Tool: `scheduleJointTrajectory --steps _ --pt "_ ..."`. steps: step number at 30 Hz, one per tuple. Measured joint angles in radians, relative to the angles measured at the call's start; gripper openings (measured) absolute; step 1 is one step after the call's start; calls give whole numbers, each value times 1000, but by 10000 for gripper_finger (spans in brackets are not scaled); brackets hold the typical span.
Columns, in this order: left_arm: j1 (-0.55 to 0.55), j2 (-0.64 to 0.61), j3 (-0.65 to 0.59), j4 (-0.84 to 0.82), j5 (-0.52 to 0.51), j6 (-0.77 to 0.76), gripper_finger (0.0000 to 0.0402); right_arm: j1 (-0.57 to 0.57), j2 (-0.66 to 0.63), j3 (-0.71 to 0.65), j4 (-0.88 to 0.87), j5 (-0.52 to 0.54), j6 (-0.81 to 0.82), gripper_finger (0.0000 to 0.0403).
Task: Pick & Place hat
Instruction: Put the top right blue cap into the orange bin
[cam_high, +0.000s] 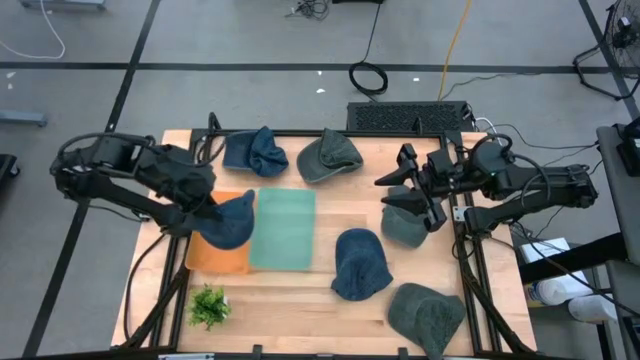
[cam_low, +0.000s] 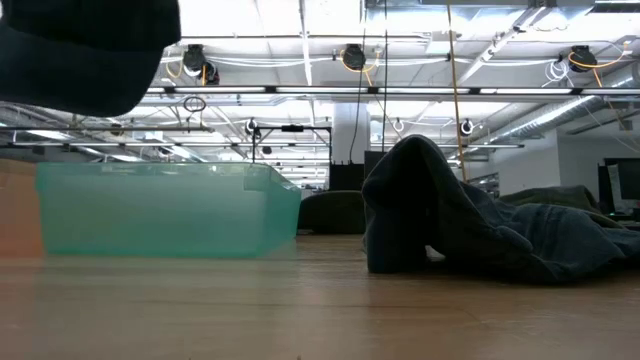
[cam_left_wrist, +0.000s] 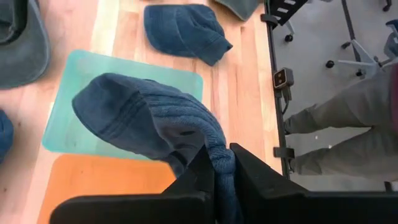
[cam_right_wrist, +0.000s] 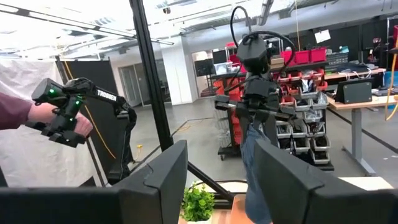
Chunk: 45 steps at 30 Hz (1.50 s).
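1. The table (cam_high: 300, 290) is a wooden top that carries several hats, a teal bin (cam_high: 284, 228), an orange bin (cam_high: 218, 255) and a small green plant (cam_high: 208, 305). I take the teal bin as landmark.
2. The blue cloth hat (cam_high: 230, 222) hangs just beside the teal bin's edge, on the orange-bin side, above the orange bin. It is lifted off the table.
3. This hat looks soft, light and floppy. It folds and droops under its own weight, so I judge it will swing and can slip when it is moved quickly. The thick ribbed rim is the good place to hold.
4. The left pincer (cam_left_wrist: 217, 168) is clamped on the rim of the blue cloth hat. The body of the hat hangs down from the fingers (cam_left_wrist: 199, 177), toward the teal bin.
5. The right pincer (cam_high: 408, 195) waits well apart from the teal bin, over a grey hat (cam_high: 405, 226). Its fingers stand apart and hold nothing.
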Motion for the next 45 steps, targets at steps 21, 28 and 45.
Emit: scheduleJointTrajectory --steps 21,28,45 --pt "-32 -174 -396 101 82 50 23 2 7 0 9 16 -179 173" --pt "-31 -226 -464 140 83 90 23 2 7 0 12 16 -171 173" --pt "-28 -302 -759 264 1 198 23 2 19 0 16 69 -177 171"
